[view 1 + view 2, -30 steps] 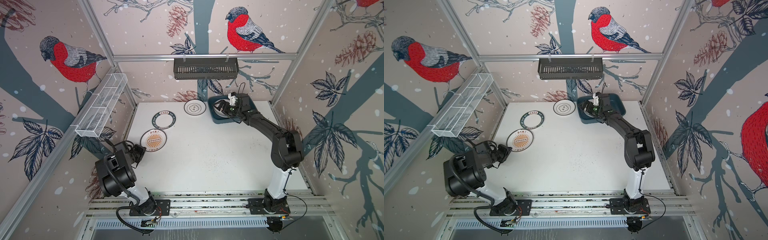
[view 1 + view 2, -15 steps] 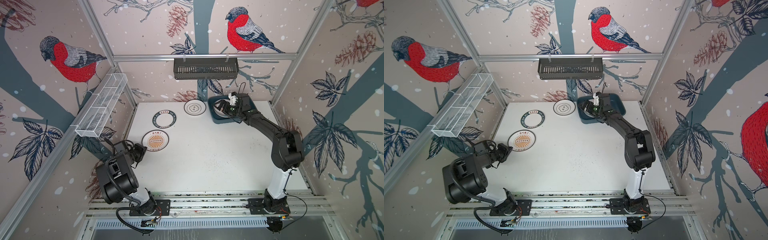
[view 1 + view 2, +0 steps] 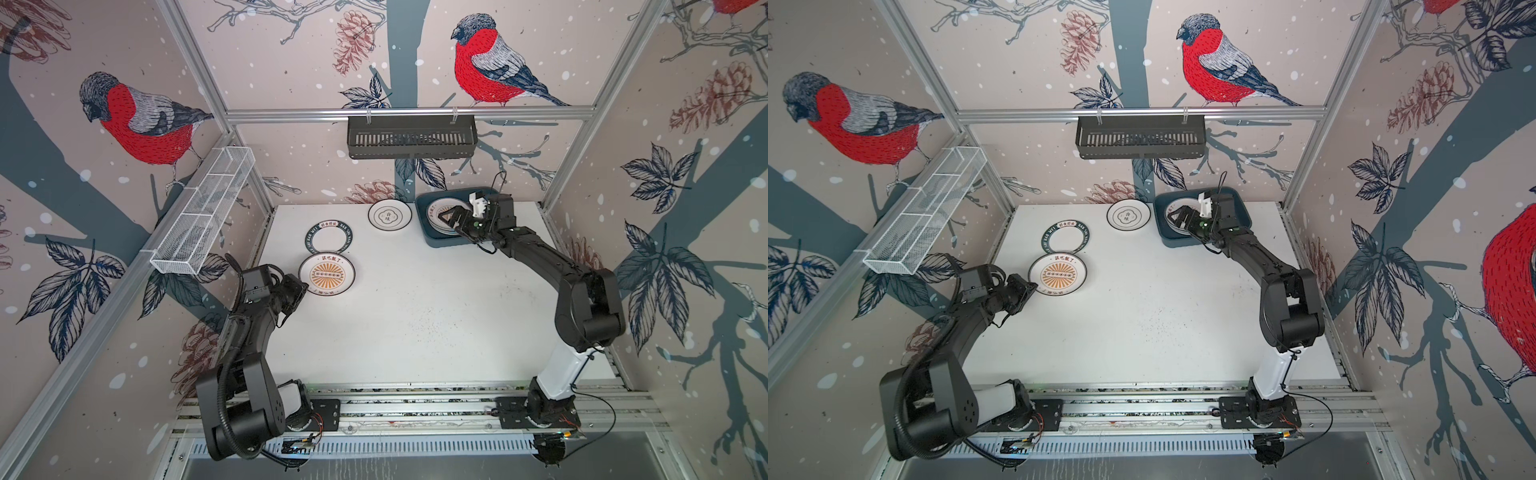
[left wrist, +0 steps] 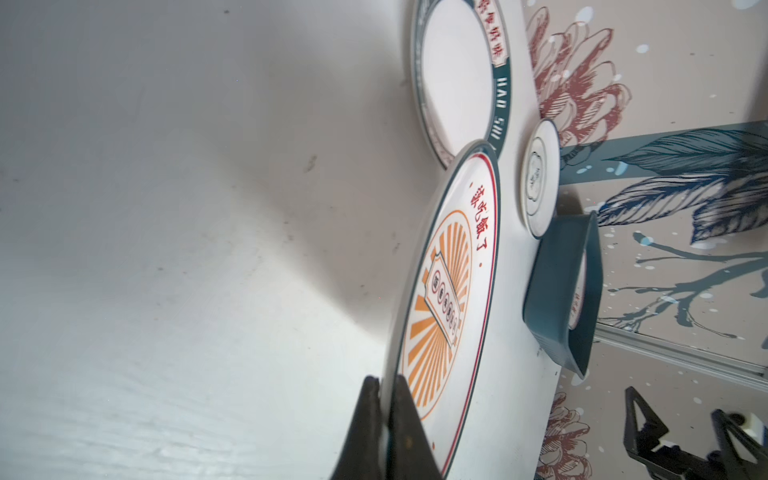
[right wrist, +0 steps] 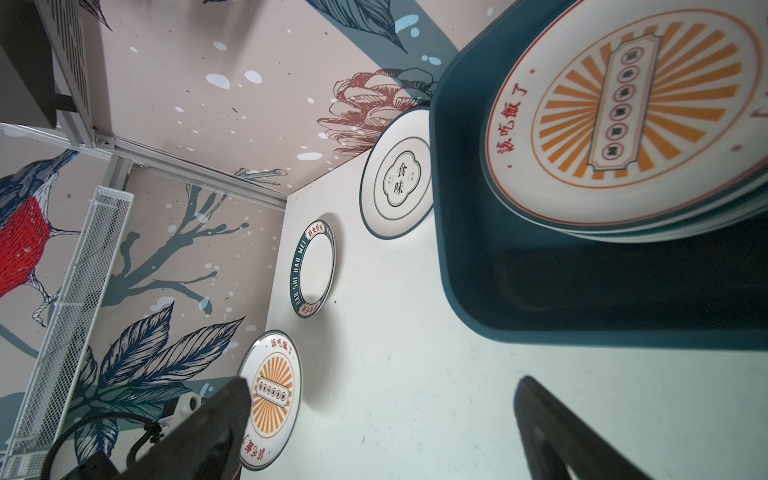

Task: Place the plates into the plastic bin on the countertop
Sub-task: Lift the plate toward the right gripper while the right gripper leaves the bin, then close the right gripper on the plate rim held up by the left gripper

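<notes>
A white plate with an orange sunburst centre [image 3: 326,275] [image 3: 1058,275] [image 4: 449,282] is held above the left of the countertop [image 3: 415,324]. My left gripper [image 3: 302,286] [image 4: 384,380] is shut on its near rim, and the whole plate is lifted off the countertop. Behind it lie a teal-lettered-rim plate [image 3: 328,237] [image 5: 316,268] and a cloud-emblem plate [image 3: 389,215] [image 5: 397,174]. The dark teal plastic bin [image 3: 436,241] [image 5: 498,270] at the back right holds a stack of plates [image 3: 440,208] [image 5: 623,112]. My right gripper [image 3: 453,219] [image 5: 382,382] hovers open over the bin, holding nothing.
A black slotted basket [image 3: 411,137] hangs on the back rail. A white wire mesh basket [image 3: 203,212] runs along the left wall. The cloud-emblem plate sits close to the bin's left wall. Frame posts and walls close in the countertop on three sides.
My left arm has stretched forward, and the sunburst plate has shifted slightly to the right with the gripper on its rim. The right arm has moved slightly.
</notes>
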